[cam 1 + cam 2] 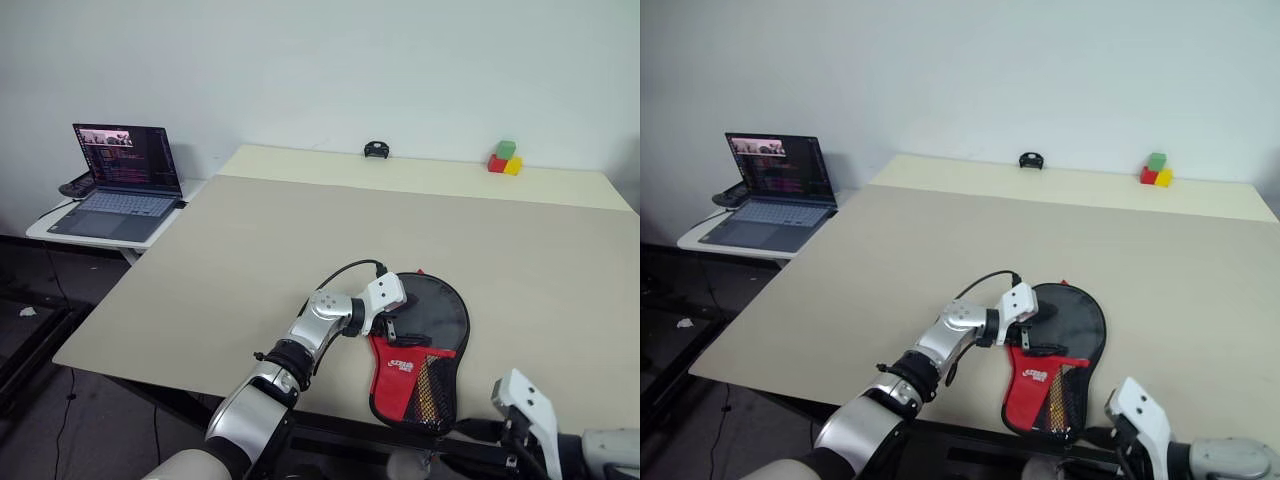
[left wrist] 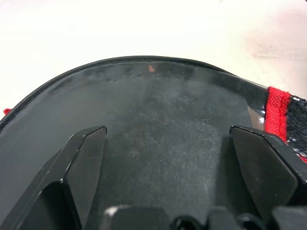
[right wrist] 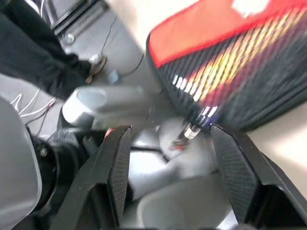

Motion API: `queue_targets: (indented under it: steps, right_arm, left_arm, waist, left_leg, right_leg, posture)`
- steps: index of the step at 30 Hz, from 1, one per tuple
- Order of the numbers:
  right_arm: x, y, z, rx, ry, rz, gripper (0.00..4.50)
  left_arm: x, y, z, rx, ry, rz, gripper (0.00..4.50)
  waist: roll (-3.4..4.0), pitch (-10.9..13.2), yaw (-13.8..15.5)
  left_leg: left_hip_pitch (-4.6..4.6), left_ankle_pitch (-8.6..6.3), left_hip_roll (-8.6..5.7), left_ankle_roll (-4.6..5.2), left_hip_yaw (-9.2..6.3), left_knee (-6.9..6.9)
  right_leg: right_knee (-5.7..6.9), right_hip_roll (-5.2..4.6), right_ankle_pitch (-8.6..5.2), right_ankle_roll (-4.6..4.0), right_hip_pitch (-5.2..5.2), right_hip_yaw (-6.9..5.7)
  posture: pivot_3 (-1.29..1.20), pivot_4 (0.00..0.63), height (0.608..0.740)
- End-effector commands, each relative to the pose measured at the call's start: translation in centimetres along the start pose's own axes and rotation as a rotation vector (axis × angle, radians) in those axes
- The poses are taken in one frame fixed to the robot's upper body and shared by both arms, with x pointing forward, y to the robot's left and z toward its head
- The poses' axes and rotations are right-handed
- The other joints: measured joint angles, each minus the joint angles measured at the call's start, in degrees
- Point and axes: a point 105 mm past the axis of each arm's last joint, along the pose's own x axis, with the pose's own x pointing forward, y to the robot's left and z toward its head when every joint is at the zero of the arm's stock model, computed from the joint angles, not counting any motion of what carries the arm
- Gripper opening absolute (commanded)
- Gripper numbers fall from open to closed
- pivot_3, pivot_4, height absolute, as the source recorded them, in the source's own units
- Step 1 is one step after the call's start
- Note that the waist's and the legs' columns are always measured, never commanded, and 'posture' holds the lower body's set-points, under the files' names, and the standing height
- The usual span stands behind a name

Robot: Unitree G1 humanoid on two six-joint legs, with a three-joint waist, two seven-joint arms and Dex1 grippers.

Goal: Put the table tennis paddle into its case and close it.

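From the head, the case (image 1: 425, 350) lay at the table's (image 1: 250, 260) near edge under the left gripper (image 1: 398, 330). Its wrist view showed jaws spread wide over the black fabric. The right gripper (image 3: 168, 167) hung open and empty beside the case's end; a careless tug could drag it off.

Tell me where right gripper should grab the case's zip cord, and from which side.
Take the cord end hanging off the case's handle end at the near table edge. Come from the near side, below the edge: it dangles free there, right ahead of the open right gripper. The open left gripper rests over the round end.
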Motion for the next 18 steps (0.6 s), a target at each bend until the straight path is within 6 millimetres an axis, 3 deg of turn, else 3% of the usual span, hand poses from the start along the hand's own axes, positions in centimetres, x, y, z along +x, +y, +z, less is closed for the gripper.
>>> queue_targets:
  steps: [1, 5, 10, 15, 18]
  right_arm:
    - [-2.0, -2.5, 1.7, -0.054, -0.041, -0.075, 2.83]
    - [-3.5, -5.6, 4.0, -0.114, -0.098, -0.173, 2.83]
    - [-3.3, -8.3, 6.6, -0.174, -0.215, -0.246, 2.83]
    - [-2.9, -12.1, 9.5, -0.179, -0.374, -0.329, 2.83]
    - [-2.5, -13.3, 10.9, -0.172, -0.45, -0.338, 2.83]
  left_arm:
    - [0.9, -2.7, -3.5, -0.068, 0.11, -0.08, 4.5]
    - [1.0, -2.6, -2.7, -0.061, 0.076, -0.079, 4.5]
    - [0.5, -1.6, -1.2, -0.056, 0.019, -0.048, 4.5]
    - [-0.9, -0.3, 1.5, -0.036, -0.071, -0.035, 4.5]
    - [-2.7, 0.7, 3.9, -0.033, -0.146, -0.018, 4.5]
  waist:
    - [0.0, 0.0, 0.0]
    - [0.0, 0.0, 0.0]
    - [-0.01, 0.0, 0.0]
    - [0.15, 0.4, -1.1]
    - [0.03, 0.6, -1.9]
  left_leg:
    - [0.01, 0.0, 0.0, 0.0, 0.02, 0.01]
    - [0.0, 0.0, 0.0, 0.0, 0.04, -0.03]
    - [-0.08, 0.0, -0.01, 0.01, 0.05, -0.04]
    - [-0.12, -0.01, -0.01, 0.02, 0.16, -0.07]
    - [-0.32, 0.01, 0.08, 0.01, 0.3, -0.08]
  right_leg:
    - [0.0, 0.01, 0.0, 0.0, 0.0, 0.01]
    - [0.0, 0.0, 0.0, -0.01, -0.01, 0.04]
    - [-0.01, -0.01, 0.0, -0.02, -0.08, 0.06]
    - [0.03, -0.01, 0.18, -0.32, -0.2, 0.19]
    - [0.15, 0.0, 0.21, -0.41, -0.52, 0.37]
  posture:
    - [0.0, 0.15, 0.74]
    - [0.0, 0.15, 0.74]
    - [0.0, 0.15, 0.74]
    - [0.0, 0.15, 0.74]
    - [0.0, 0.15, 0.74]
